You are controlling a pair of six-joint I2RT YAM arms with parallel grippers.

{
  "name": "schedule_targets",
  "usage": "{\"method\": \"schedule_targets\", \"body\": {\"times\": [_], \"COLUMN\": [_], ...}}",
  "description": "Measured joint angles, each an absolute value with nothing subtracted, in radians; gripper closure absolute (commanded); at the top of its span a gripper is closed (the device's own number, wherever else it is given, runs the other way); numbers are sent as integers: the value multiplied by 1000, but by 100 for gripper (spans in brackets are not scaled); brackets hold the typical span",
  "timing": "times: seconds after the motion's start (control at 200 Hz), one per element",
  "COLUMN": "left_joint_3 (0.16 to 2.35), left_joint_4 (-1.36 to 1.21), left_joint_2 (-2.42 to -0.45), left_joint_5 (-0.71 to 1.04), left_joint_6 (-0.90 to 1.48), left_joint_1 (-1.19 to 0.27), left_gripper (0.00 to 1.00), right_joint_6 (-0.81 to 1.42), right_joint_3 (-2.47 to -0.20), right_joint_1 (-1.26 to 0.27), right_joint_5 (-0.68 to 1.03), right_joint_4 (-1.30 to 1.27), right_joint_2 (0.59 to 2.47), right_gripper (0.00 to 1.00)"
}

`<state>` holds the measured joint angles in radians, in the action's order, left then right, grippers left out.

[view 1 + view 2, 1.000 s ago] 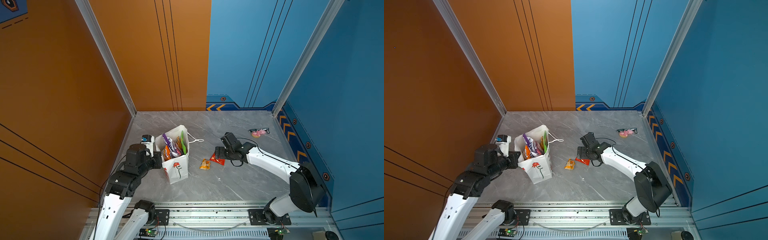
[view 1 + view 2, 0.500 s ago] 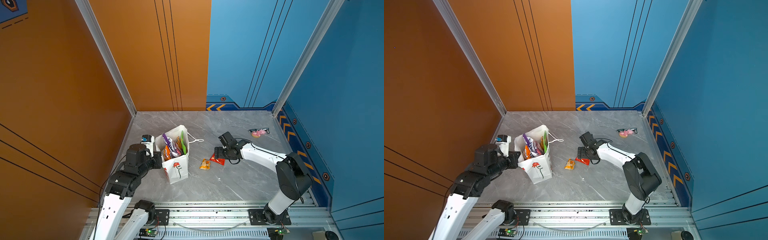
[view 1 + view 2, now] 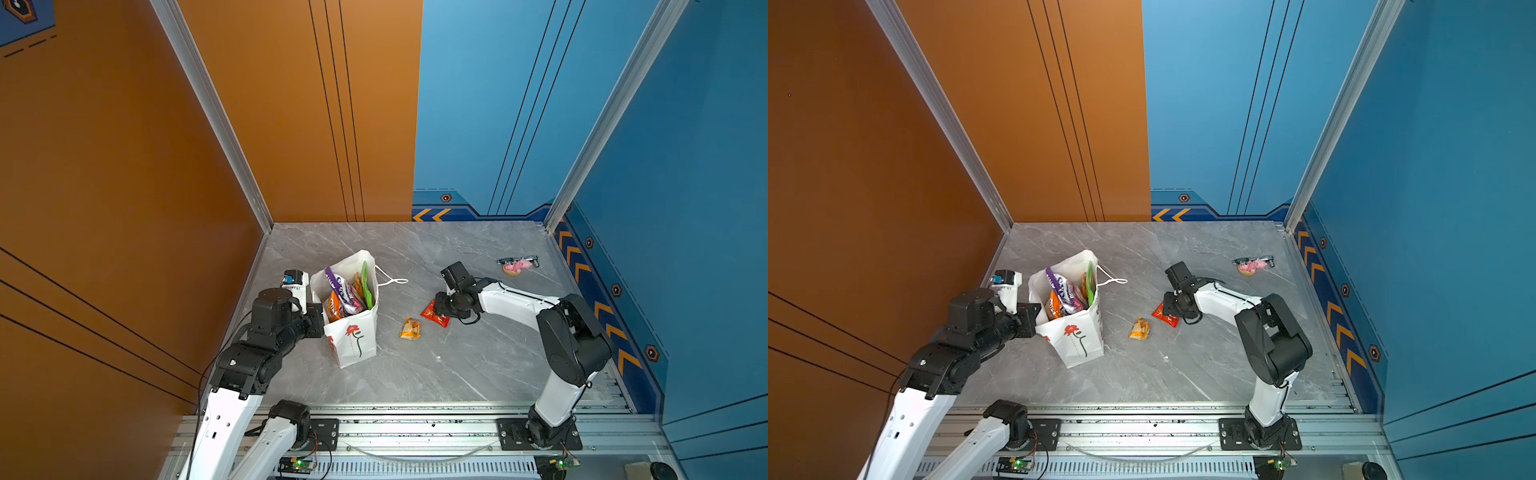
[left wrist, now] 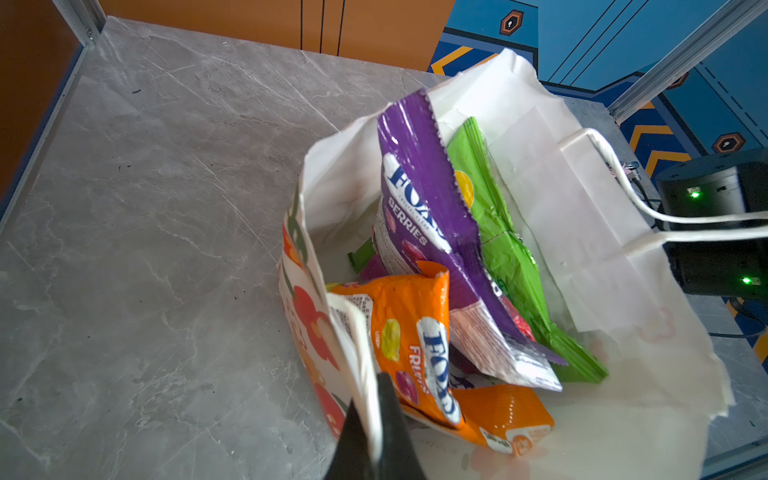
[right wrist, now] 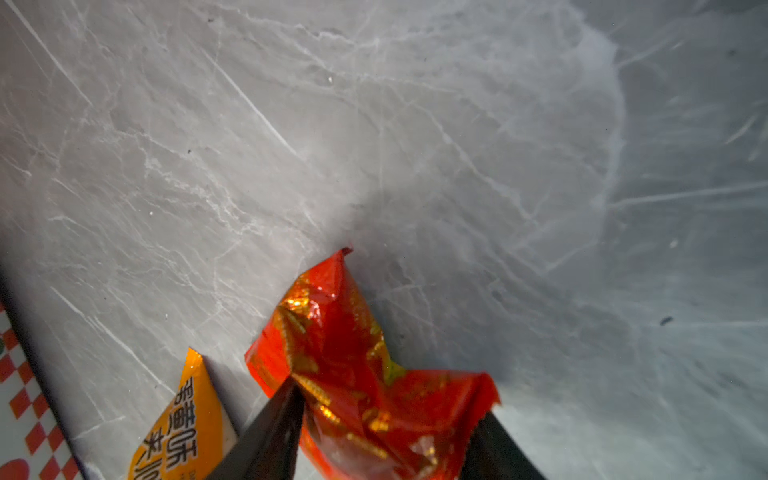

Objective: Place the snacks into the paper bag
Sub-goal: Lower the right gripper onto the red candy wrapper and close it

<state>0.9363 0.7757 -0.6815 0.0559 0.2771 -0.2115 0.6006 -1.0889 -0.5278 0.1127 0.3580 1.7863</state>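
Observation:
The white paper bag [image 3: 353, 340] [image 3: 1077, 345] with a red flower stands left of centre, mouth open. Inside it I see purple [image 4: 419, 199], orange [image 4: 415, 345] and green [image 4: 494, 232] snacks. My left gripper [image 4: 374, 399] [image 3: 318, 320] is shut on the bag's near rim, one finger on each side of the paper. A small red packet [image 3: 434, 313] [image 5: 332, 332] lies on the table to the right. My right gripper [image 5: 390, 399] [image 3: 438, 307] is low over it, with the jaws still closing around it. A tiny orange-yellow packet [image 3: 410, 328] [image 5: 187, 424] lies beside it.
A small pink toy figurine [image 3: 517, 266] [image 3: 1252, 266] lies near the back right wall. One white cord handle [image 3: 390, 280] hangs out of the bag toward the right arm. Orange and blue walls close in the grey marble table [image 3: 415, 374].
The right gripper's jaws have narrowed onto the red packet while its elbow folded in closer. The left arm and the bag have stayed still.

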Motion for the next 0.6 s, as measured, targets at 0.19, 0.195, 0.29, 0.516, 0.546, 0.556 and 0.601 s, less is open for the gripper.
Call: {"method": "schedule_targets", "body": {"times": [0.19, 0.195, 0.29, 0.516, 0.546, 0.556, 0.601], "left_joint_3": [936, 936, 936, 936, 936, 936, 936], "left_joint_4": [776, 776, 776, 776, 776, 776, 776], "left_joint_2": [-682, -682, -682, -682, -682, -682, -682], "left_joint_5": [56, 56, 56, 56, 56, 56, 56], "left_joint_6": [277, 277, 277, 277, 277, 277, 277], "left_joint_1": [-211, -212, -211, -211, -211, -211, -211], "left_gripper": [100, 100, 100, 100, 100, 100, 100], "right_joint_6": [610, 611, 618, 631, 633, 634, 637], "right_joint_3": [-1077, -1077, -1070, -1031, -1022, -1018, -1002], "right_joint_1": [-528, -528, -528, -522, -522, -522, -522], "right_joint_5": [129, 128, 128, 128, 128, 128, 128], "right_joint_4": [324, 323, 312, 267, 260, 257, 251], "right_joint_2": [1792, 1792, 1792, 1769, 1761, 1756, 1740], "right_gripper": [61, 61, 66, 73, 73, 73, 73]}}
